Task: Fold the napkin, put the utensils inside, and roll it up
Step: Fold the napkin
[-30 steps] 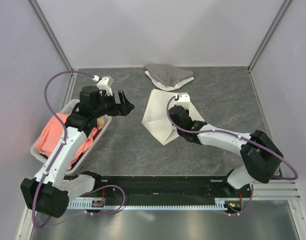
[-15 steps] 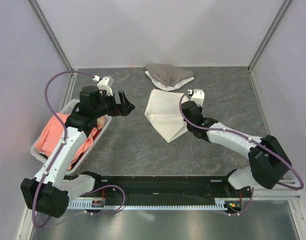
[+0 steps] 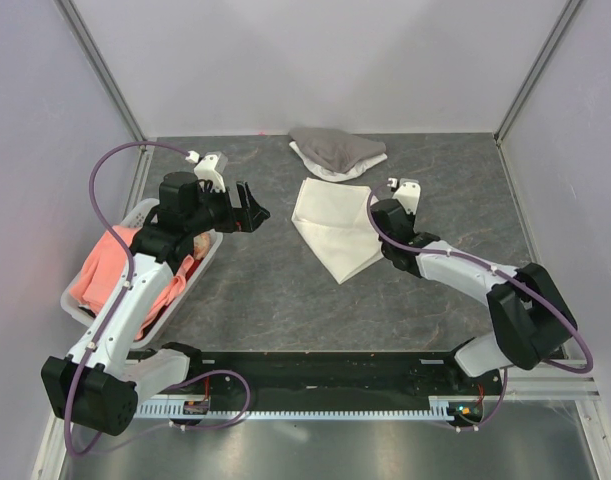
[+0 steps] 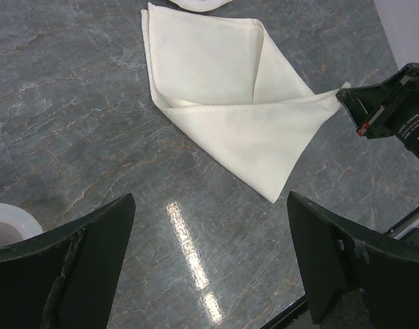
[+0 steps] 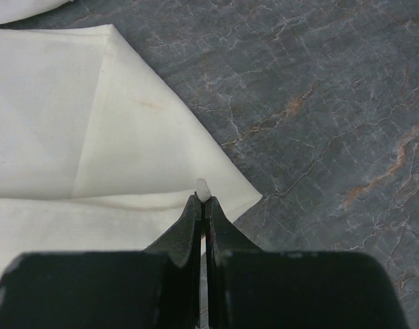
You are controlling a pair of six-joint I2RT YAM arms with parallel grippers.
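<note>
As viewed from above, got grey marbled table under everything. At its left edge, white basket, packed with bunched pink cloth. Mid-table toward the back, cream napkin, lying flat between both hands, well apart from basket. Folded over into rough five-sided shape: short edge toward back, one point toward near edge, top flap layered across with diagonal crease. Just behind it, grey-and-white heap near table's back edge; touching napkin or only beside it, cannot tell. At napkin's right corner, right hand, low over table, fingers pressed together and pinching tip of that corner, with small white nub of cloth showing past fingertips in right wrist view. Left of napkin, left hand, raised above bare table and apart from cloth, fingers spread wide, gripping nothing. Pointed toward napkin, which reaches right past gap between its two fingers in left wrist view.
</note>
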